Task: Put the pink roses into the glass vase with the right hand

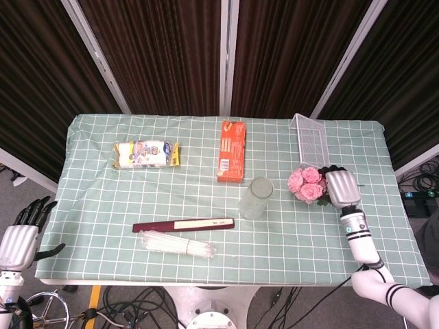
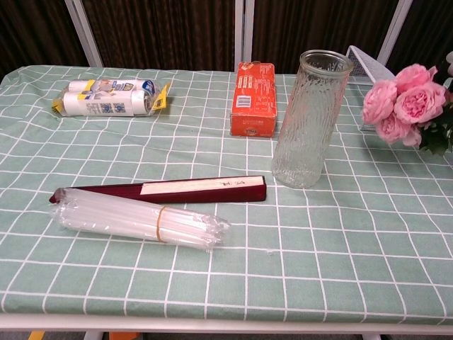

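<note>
While the tall ribbed clear-glass vase stands upright and empty near the middle of the green checked tablecloth, the task looks only begun: the flowers seem picked up, but nothing has gone into the vase yet.

At the far left the left hand hangs off the table edge, fingers apart and holding nothing. Going right across the cloth there are a white packet of rolls with yellow ends, a dark red flat slim box with a clear plastic bundle of straws just in front of it, and an orange cardboard carton lying flat behind the vase. A white mesh basket lies beyond, at the back right.

The bunch of pink roses sits to the right of the vase and apart from it, blooms toward the vase. The right hand is against the bunch's right side and appears to grip it at the stem end, though its fingers are hidden, so I cannot tell for certain how they lie.

What is left, by my judgement: carrying the bunch over the rim, turning the stems downward, lowering them in and letting go.
</note>
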`<state>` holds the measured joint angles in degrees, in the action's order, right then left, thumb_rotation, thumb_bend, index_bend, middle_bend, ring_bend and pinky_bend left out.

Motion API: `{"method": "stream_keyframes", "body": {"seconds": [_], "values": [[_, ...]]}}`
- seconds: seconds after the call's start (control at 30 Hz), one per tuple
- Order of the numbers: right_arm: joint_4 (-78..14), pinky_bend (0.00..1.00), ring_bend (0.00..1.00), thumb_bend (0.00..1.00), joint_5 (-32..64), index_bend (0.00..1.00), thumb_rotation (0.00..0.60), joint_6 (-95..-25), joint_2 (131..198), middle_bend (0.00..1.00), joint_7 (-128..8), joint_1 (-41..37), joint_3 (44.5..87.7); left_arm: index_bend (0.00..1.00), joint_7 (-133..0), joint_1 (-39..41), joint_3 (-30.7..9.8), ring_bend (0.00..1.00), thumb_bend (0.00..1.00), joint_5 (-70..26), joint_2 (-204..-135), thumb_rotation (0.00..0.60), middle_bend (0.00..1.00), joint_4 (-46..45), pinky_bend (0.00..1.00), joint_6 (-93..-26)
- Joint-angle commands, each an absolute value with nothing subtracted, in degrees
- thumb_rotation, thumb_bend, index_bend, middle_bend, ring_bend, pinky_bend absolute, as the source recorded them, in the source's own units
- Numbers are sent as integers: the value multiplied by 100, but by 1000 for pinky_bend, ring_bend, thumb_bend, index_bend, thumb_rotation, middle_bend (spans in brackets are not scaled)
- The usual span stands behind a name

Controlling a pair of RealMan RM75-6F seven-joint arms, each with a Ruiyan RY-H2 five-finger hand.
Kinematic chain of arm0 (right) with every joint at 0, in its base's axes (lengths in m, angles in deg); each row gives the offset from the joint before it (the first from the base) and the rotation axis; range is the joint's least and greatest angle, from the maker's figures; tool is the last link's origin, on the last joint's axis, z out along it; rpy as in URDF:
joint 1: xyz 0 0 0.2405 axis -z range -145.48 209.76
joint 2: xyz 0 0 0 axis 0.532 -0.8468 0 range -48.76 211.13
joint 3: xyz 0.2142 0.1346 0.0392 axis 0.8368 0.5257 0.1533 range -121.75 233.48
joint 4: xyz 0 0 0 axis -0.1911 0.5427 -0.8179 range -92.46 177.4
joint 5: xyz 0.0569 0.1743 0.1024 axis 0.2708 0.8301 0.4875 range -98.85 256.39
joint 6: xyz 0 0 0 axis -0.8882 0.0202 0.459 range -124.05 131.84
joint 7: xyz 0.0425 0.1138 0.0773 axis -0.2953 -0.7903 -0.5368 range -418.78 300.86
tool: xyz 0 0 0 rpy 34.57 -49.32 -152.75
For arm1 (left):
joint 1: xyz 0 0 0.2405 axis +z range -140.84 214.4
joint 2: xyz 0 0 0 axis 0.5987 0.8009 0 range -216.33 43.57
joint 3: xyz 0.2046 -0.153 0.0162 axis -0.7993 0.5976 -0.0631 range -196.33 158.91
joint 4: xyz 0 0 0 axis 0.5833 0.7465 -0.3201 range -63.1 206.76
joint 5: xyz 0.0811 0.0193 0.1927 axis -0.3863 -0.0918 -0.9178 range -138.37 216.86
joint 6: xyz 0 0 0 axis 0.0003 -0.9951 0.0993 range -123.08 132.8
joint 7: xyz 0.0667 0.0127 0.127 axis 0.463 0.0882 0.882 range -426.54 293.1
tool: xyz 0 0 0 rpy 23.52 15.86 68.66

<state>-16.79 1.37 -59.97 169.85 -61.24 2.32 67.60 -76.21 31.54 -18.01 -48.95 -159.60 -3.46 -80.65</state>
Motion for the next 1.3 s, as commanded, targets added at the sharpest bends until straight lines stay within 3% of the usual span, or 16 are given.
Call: {"method": "stream_keyframes", "body": {"seconds": [0.03, 0.3, 0.6, 0.9, 1.13, 1.3], "values": [[-3113, 496, 394, 366, 474, 659, 600, -6250, 16100, 532, -6256, 363, 7243, 106, -7596, 3148, -1809, 22, 100, -4894, -15964, 600, 50, -359, 148, -8044], [-5418, 522, 408, 369, 597, 668, 600, -6759, 14716, 542, -6125, 495, 7970, 106, -7441, 3101, -1830, 22, 99, -4922, -15935, 600, 50, -481, 148, -7969], [-7249, 542, 411, 370, 1265, 672, 600, -6700, 13947, 544, -6976, 473, 8720, 107, -7353, 3091, -1842, 22, 100, -4867, -15878, 600, 50, -591, 147, -7887], [-8384, 552, 411, 370, 2122, 672, 600, -6817, 13898, 551, -7797, 372, 9246, 108, -7348, 3097, -1850, 22, 100, -4815, -15849, 600, 50, -633, 147, -7834], [-8675, 556, 411, 374, 2575, 673, 600, -6819, 14023, 554, -8086, 343, 9248, 108, -7398, 3101, -1841, 22, 99, -4793, -15864, 600, 50, -594, 148, -7826], [-8596, 556, 410, 369, 2706, 674, 600, -6243, 13981, 554, -8729, 379, 9144, 108, -7371, 3098, -1852, 22, 99, -4794, -15866, 600, 50, -591, 148, -7807]]}}
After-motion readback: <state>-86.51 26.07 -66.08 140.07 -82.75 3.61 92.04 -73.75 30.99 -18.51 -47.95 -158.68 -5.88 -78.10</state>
